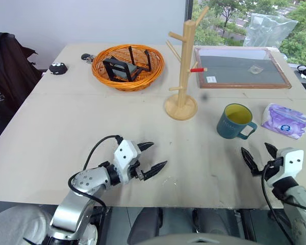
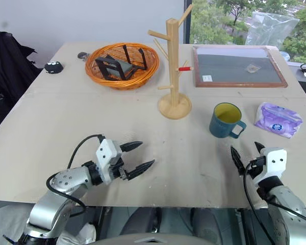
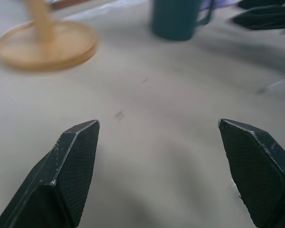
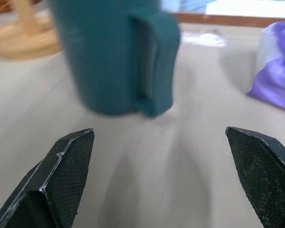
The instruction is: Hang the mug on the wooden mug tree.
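The mug [image 1: 235, 121] stands upright on the table [image 1: 66, 117], right of the tree [image 1: 182, 71], its handle turned to the near right. The right gripper [image 1: 258, 155], fingers apart and empty, sits just near of it and is much the closer arm; the left gripper [image 1: 149, 158], also spread and empty, lies well to the left. The right wrist view shows the handle facing that gripper, with the gap through its loop.

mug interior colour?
Yellow inside the mug; clearest in the left eye view.
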Tool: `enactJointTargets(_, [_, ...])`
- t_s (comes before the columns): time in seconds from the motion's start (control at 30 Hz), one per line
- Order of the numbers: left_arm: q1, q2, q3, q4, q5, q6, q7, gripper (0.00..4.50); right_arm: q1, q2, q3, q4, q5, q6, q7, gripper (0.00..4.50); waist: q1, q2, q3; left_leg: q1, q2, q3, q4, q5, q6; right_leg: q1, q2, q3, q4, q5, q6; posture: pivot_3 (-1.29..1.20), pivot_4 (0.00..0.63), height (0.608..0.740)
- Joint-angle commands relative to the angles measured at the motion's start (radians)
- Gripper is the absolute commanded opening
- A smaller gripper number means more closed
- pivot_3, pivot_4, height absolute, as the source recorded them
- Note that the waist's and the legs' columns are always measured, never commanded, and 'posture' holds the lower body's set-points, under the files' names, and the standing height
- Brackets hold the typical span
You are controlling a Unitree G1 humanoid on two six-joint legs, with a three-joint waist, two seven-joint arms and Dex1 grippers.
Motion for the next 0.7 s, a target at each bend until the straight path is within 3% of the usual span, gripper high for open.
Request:
enactJointTargets(0.03, [-0.086,0.011,-0.027,-0.031,-0.065,0.033,-0.051,4.12,-0.055,0.034,-0.004,0.021,-0.044,-0.013,-0.086,4.5,0.0,0.0,0.0,0.0,0.0,0.0,0.0,0.0,0.0,0.0,0.0,0.0,0.0,0.0,0.0,0.0,0.15,0.74])
enactJointTargets(0.33, [-0.236,0.034,-0.034,-0.068,-0.173,0.172,-0.066,4.12,-0.175,0.113,0.038,0.103,-0.135,-0.052,-0.187,4.5,-0.007,0.001,0.0,0.0,-0.002,0.001,0.0,0.001,-0.002,-0.002,0.001,0.001,0.001,0.0,0.0,0.0,0.15,0.74])
enactJointTargets(0.57, [-0.248,0.043,-0.031,-0.065,-0.137,0.182,-0.022,4.12,-0.233,0.12,0.041,0.174,-0.162,-0.085,-0.203,4.5,-0.005,0.001,0.0,0.0,-0.003,0.0,0.0,0.003,-0.004,-0.002,0.001,0.001,0.001,0.0,0.0,0.0,0.15,0.74])
enactJointTargets(0.7, [-0.228,0.045,-0.028,-0.045,-0.12,0.153,-0.021,4.17,-0.263,0.108,0.036,0.216,-0.159,-0.107,-0.191,2.93,-0.007,0.001,0.0,0.0,-0.004,0.001,0.0,0.003,-0.004,-0.002,0.001,0.001,0.001,0.0,0.0,0.0,0.15,0.74])
